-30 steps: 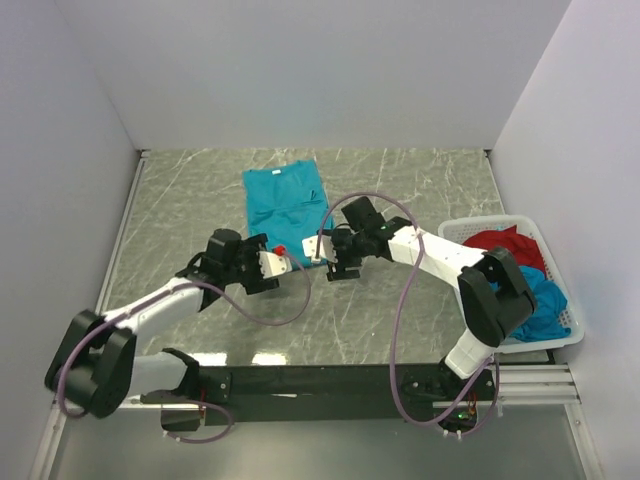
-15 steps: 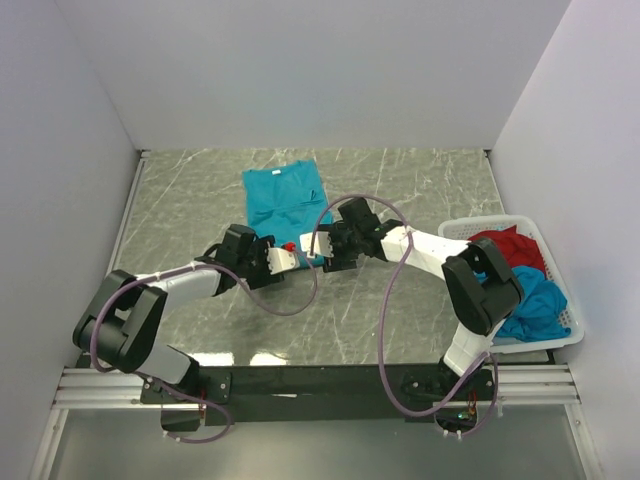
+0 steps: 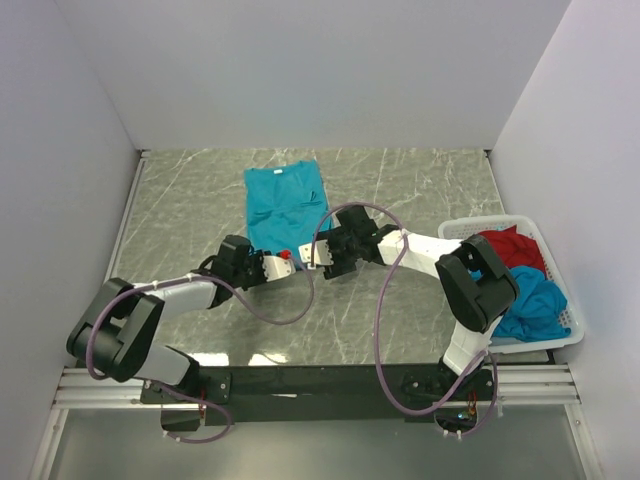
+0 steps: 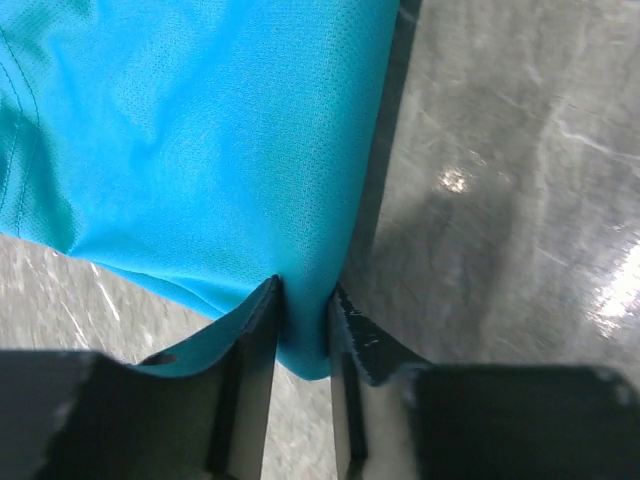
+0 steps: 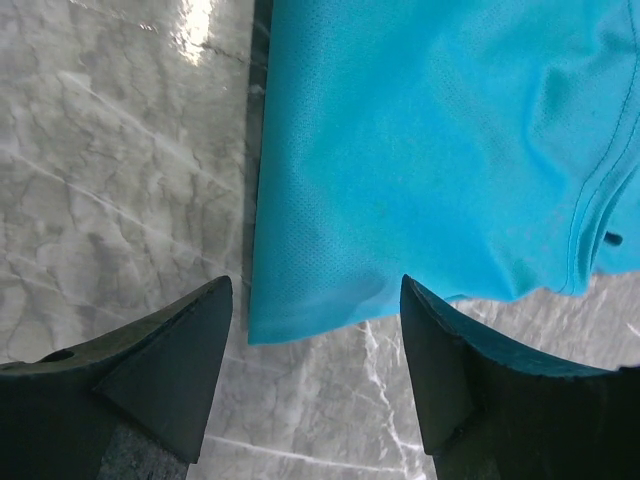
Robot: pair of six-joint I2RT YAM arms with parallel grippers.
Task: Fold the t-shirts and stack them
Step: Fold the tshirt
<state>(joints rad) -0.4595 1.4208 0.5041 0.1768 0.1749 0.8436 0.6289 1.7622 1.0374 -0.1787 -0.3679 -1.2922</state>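
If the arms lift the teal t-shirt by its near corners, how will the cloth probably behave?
The teal t-shirt is probably floppy: it bunches where the left tool pinches its hem. It likely sags between grips, since the right tool is open around the other corner. It seems light, a thin mesh lying flat on the table.

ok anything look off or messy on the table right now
Nothing is spilled or damaged. The teal cotton t-shirt lies flat on the grey marbled table; the left gripper pinches its near corner, while the right gripper straddles the other corner open. The red t-shirt and blue t-shirt sit crumpled in the white slatted basket.
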